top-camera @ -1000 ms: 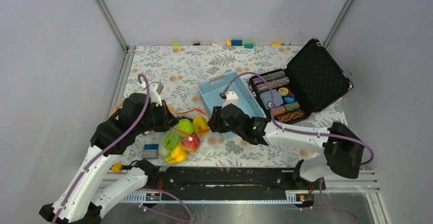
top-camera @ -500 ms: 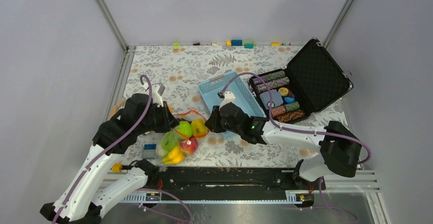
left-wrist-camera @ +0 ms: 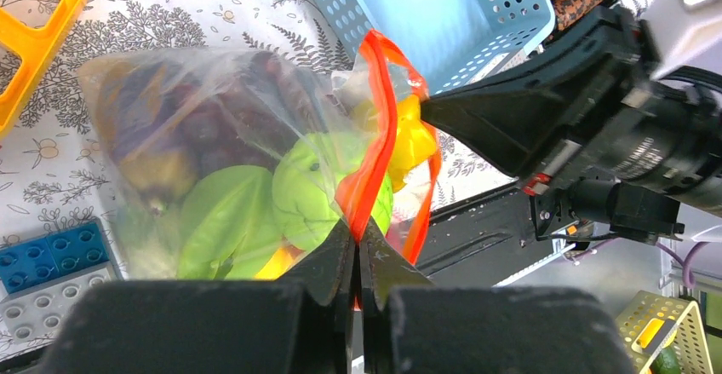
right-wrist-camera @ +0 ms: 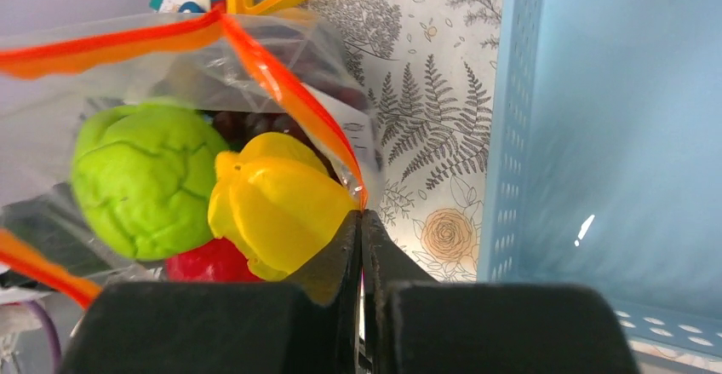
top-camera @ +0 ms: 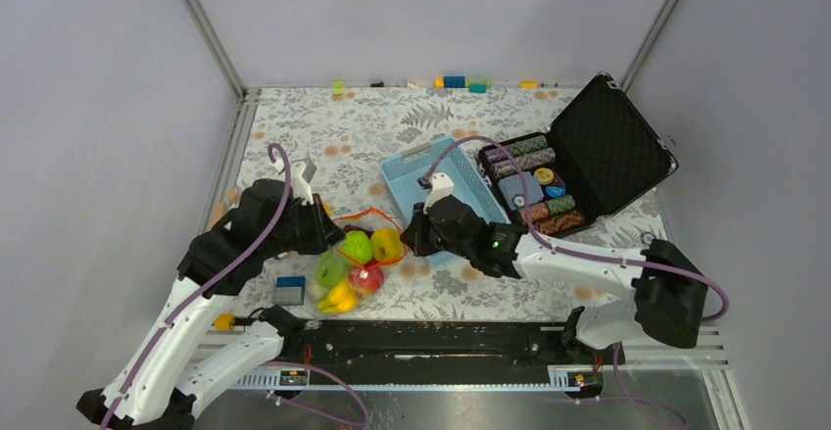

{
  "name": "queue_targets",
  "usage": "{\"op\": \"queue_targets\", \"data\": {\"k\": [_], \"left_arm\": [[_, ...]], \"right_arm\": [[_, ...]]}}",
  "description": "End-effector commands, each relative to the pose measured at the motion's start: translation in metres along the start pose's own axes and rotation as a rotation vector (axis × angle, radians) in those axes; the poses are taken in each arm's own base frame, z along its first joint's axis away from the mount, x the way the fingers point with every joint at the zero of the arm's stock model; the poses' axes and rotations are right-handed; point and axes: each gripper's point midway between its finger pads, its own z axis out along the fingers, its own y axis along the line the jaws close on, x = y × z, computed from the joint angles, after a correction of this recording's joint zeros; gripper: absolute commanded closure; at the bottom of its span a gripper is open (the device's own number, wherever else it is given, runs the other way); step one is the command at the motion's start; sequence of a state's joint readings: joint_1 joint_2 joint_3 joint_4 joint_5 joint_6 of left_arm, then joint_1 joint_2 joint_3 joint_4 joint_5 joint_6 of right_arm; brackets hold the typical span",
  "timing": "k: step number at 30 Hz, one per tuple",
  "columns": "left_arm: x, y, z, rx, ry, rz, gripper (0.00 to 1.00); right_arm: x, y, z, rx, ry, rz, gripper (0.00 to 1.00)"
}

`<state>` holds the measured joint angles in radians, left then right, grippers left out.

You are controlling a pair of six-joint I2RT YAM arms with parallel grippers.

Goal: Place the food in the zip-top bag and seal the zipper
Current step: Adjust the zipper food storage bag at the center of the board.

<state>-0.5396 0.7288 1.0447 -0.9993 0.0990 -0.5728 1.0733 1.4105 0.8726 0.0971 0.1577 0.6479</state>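
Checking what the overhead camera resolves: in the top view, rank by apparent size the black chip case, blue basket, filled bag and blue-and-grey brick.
1. black chip case, lying open
2. blue basket, partly hidden under the right arm
3. filled bag
4. blue-and-grey brick

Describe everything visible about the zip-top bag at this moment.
The zip-top bag is clear, crinkly thin plastic with an orange-red zipper strip along its mouth. It rests on the floral table beside the blue basket, holding toy produce. The mouth gapes open; the left end effector and right end effector each pinch the strip.
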Motion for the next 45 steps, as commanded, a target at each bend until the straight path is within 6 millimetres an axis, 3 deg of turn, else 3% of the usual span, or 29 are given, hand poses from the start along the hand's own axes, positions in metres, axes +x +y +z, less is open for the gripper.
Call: {"op": "queue_targets", "data": {"k": [1, 7, 12, 19, 23, 26, 30, 34, 39, 45], "left_arm": [[-0.027, -0.028, -0.001, 0.118, -0.093, -0.006, 1.0], [-0.025, -0.03, 0.006, 0.132, -0.073, -0.003, 1.0], [-0.024, -0.029, 0.014, 0.13, -0.058, -0.002, 0.93], [-0.028, -0.032, 0.013, 0.143, -0.083, -0.003, 0.74], [-0.031, -0.032, 0.006, 0.143, -0.112, -0.001, 0.67], [-0.031, -0.027, 0.001, 0.111, -0.114, -0.001, 0.48], [-0.025, -0.018, -0.006, 0.077, -0.108, 0.004, 0.03], [-0.014, -0.024, -0.018, 0.134, -0.093, 0.008, 0.01], [-0.004, -0.037, -0.032, 0.238, -0.093, 0.042, 0.01], [0.017, -0.05, -0.022, 0.329, 0.021, 0.097, 0.01]], "right_arm": [[-0.04, 0.032, -0.037, -0.115, -0.074, -0.091, 1.0], [-0.049, 0.054, -0.057, -0.196, -0.064, -0.136, 1.0], [-0.06, 0.067, -0.064, -0.191, -0.058, -0.155, 1.0], [-0.085, 0.084, -0.072, -0.175, -0.103, -0.14, 1.0], [-0.091, 0.077, -0.067, -0.099, -0.104, -0.137, 1.0], [-0.093, 0.075, -0.065, -0.073, -0.094, -0.129, 1.0], [-0.097, 0.062, -0.063, 0.004, -0.115, -0.106, 1.0], [-0.104, 0.041, -0.064, 0.134, -0.135, -0.11, 1.0], [-0.105, 0.032, -0.061, 0.205, -0.133, -0.101, 1.0], [-0.1, 0.031, -0.059, 0.212, -0.114, -0.078, 1.0]]}}
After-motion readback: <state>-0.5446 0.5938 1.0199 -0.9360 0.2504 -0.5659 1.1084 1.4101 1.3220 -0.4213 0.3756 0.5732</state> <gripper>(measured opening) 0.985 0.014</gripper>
